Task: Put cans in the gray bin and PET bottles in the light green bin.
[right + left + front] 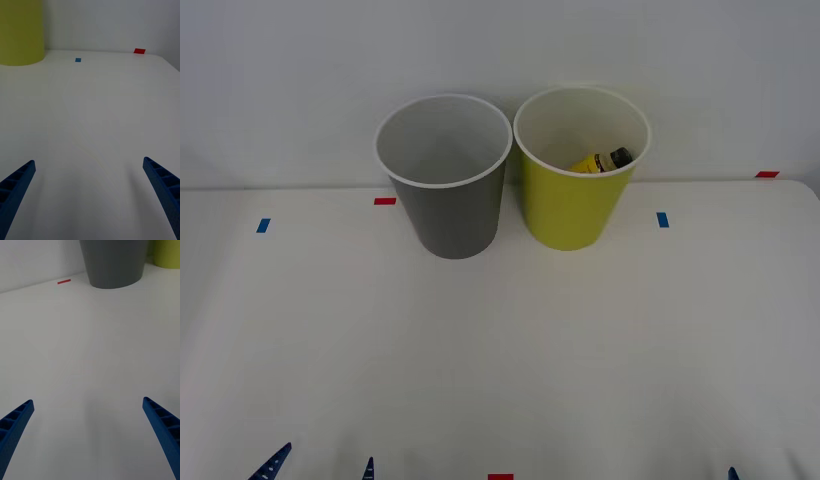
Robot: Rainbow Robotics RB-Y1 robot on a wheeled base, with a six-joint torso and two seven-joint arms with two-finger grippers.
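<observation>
Left gripper (pixel 88 435) is sitting low at the near table edge, fingers spread wide, holding nothing. Right gripper (pixel 88 195) is sitting likewise at the near edge, fingers wide apart and empty. White table (pixel 500 350) is carrying red and blue tape marks. At the far edge the gray bin (pixel 448 215) is standing just beside the light green bin (pixel 565 205), on its left. PET bottle (pixel 604 161) is lying tilted inside the light green bin, against its wall.
</observation>
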